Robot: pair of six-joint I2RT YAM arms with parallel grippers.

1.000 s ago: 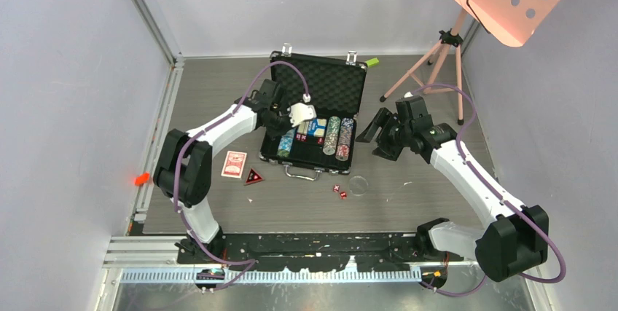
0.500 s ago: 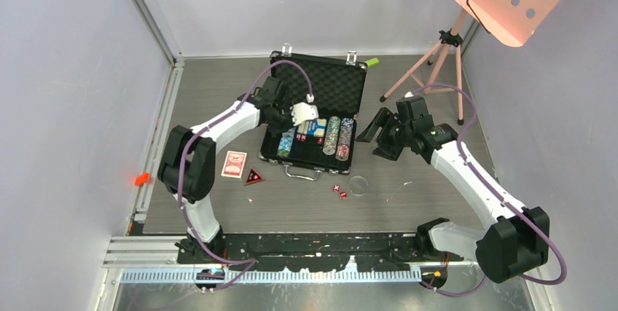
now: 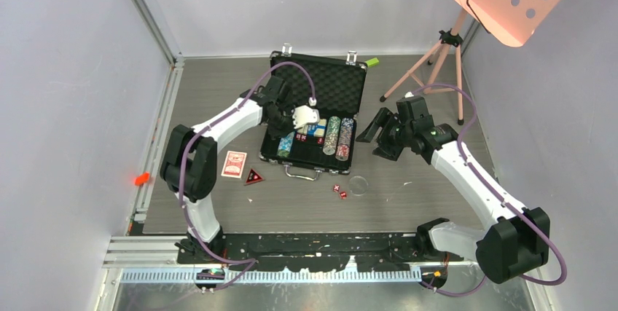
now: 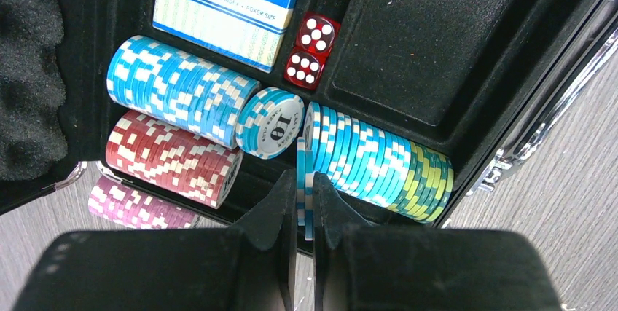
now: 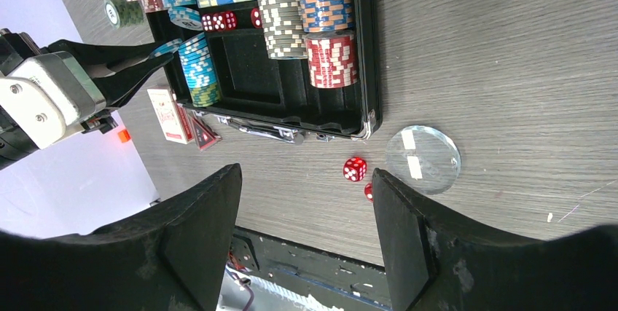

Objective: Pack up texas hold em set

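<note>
Top external view: deck (image 3: 234,164) and red triangle (image 3: 253,177) loose on desk (image 3: 218,92), left of open case (image 3: 335,87). Most chips (image 3: 333,136), three dice (image 4: 310,49) already inside. Over chip row, left gripper (image 4: 304,183) pinches blue chip (image 4: 304,154), edged right since second ago. Further right, loose dice (image 3: 339,191), clear disc (image 3: 358,185) unpacked; right gripper (image 5: 306,176) open, empty, unmoved.

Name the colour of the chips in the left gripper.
The chips are light blue with white stripes; clearest in left wrist view.
</note>
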